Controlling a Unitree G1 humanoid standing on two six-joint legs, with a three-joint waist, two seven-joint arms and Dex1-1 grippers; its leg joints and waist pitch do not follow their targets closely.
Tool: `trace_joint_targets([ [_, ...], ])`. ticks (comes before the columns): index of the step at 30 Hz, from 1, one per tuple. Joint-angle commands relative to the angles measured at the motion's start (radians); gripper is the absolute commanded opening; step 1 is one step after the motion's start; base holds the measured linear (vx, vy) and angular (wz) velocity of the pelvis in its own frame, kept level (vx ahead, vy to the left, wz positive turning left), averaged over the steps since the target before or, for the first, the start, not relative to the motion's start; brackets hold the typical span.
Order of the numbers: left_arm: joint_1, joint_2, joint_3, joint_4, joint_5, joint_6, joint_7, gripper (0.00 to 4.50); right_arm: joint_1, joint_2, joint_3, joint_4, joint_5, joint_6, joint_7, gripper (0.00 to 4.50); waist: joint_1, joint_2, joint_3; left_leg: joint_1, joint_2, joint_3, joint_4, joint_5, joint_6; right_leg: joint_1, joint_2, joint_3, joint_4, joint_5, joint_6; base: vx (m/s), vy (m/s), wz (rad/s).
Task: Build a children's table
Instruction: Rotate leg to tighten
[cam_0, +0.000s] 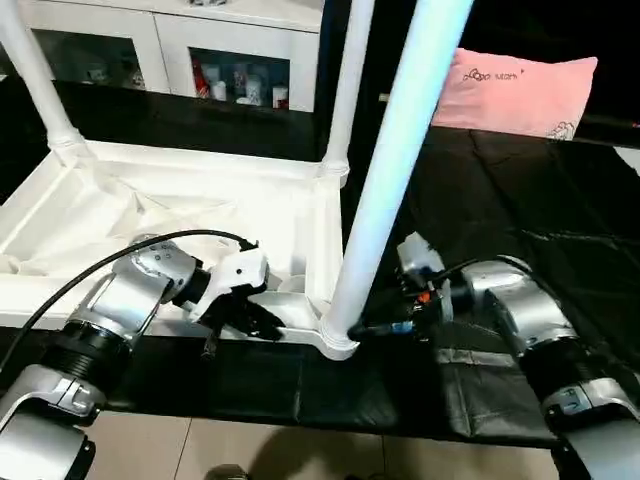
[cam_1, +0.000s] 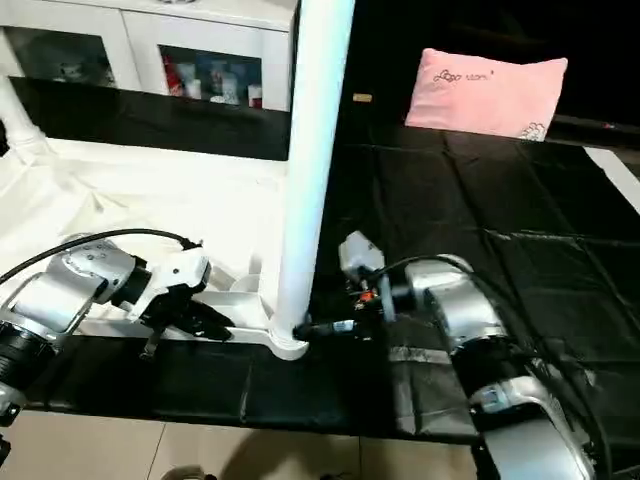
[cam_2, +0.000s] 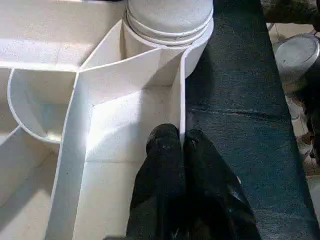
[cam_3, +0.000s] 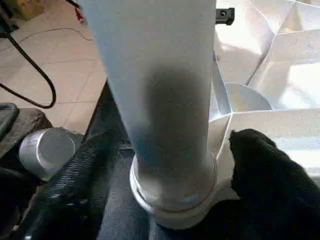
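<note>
The white tabletop (cam_0: 180, 160) lies upside down on black cloth, ribs facing up. Three white legs stand in its corner sockets: two at the back (cam_0: 35, 70) (cam_0: 348, 90) and a thick one at the near right corner (cam_0: 395, 160). My left gripper (cam_0: 262, 322) rests on the near rim just left of that corner. In the left wrist view its fingertips (cam_2: 162, 142) are pinched together on the thin rim wall. My right gripper (cam_3: 172, 150) is at the base of the near leg (cam_3: 160, 100), with one black finger (cam_3: 270, 175) on each side and a small gap showing.
Black cloth (cam_0: 520, 220) covers the work surface to the right. A pink pillow (cam_0: 515, 90) lies at the back right, and a white glass-door cabinet (cam_0: 170, 50) stands behind. Tiled floor (cam_0: 300, 450) runs along the near edge, with a metal can (cam_3: 47, 147) on it.
</note>
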Motion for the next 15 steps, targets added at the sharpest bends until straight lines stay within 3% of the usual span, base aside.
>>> trace_joint_targets([
  [1, 0.007, -0.014, -0.041, -0.033, -0.001, 0.004, -0.043, 0.00, -0.020, 0.000, 0.004, 0.014, 0.003, -0.002, 0.026, 3.26, -0.003, 0.007, -0.068, 0.002, 0.023, 0.006, -0.067, -0.173, 0.030, 0.059, -0.071, 0.046, -0.064, -0.259, -0.199, 0.000, 0.000, 0.00],
  [15, 0.012, -0.008, -0.046, -0.033, -0.001, 0.013, -0.036, 0.00, -0.019, 0.006, 0.005, 0.028, 0.009, 0.012, 0.061, 2.15, 0.002, 0.009, -0.070, 0.004, 0.023, 0.006, -0.066, -0.174, 0.025, 0.059, -0.070, 0.046, -0.064, -0.262, -0.196, 0.000, 0.000, 0.00],
])
